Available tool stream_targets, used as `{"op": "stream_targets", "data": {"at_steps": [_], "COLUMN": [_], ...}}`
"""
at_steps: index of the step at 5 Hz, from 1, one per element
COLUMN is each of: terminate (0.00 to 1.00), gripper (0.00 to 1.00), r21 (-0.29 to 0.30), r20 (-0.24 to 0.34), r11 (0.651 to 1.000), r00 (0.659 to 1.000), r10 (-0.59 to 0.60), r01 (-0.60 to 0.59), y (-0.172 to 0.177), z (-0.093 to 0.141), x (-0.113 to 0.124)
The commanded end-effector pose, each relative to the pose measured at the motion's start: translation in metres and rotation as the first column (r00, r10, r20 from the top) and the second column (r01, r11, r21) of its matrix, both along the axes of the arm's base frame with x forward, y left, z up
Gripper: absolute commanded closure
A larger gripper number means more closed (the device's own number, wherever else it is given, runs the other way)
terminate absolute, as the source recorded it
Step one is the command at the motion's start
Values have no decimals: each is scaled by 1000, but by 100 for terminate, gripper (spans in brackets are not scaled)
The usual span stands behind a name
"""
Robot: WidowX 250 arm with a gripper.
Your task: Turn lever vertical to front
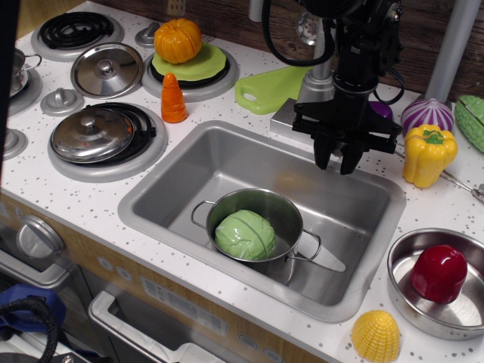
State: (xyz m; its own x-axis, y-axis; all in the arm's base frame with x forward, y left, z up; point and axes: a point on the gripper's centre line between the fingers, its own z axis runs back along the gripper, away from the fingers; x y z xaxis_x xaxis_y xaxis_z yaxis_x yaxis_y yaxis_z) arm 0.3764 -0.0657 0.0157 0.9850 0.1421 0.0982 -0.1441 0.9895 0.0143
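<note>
Logged from remote stn. Black gripper (pixel 338 161) hung over rear edge of the sink (pixel 189 178), fingers pointing down w/ a narrow gap between the tips, nothing between them: released. The arm body blocked most of the faucet base (pixel 283 115), a grey square plate at the back edge of the counter (pixel 76 204). I could not see the lever itself; it sat hidden behind the gripper mount, so its angle was n/a from this view. The thin upright faucet pipe (pixel 327 45) showed above, matte grey, w/ a clear round knob (pixel 308 25) beside it.

Sink: brushed steel, rectangular w/ rounded corners, centre of counter. Inside it a round steel pot (pixel 291 219) w/ loop handles, holding a glossy pale green cabbage (pixel 244 234).

Counter: white, speckled. Toward right edge, a yellow plastic pepper (pixel 428 155), lobed, and a purple ribbed onion (pixel 427 115) behind it. Near front right corner, a shallow steel bowl (pixel 401 291) w/ a shiny dark red pepper (pixel 439 273), and a ridged yellow corn piece (pixel 376 336) just beside the bowl. Toward back left: orange pumpkin (pixel 177 40) on a green disc, orange carrot cone (pixel 173 98), two steel lids, one on a burner, one on the counter between burners.
</note>
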Motion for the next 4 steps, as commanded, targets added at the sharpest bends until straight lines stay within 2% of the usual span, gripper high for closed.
{"op": "stream_targets", "data": {"at_steps": [1,3,4], "terminate": [0,0,100], "gripper": [0,0,0], "r21": [70,70,70], "r20": [69,69,69], "r11": [994,994,994], "r00": [994,994,994], "r10": [-90,-90,-90], "r01": [85,85,85], "y": [-3,-3,-3], "z": [38,38,38], "x": [11,11,11]}}
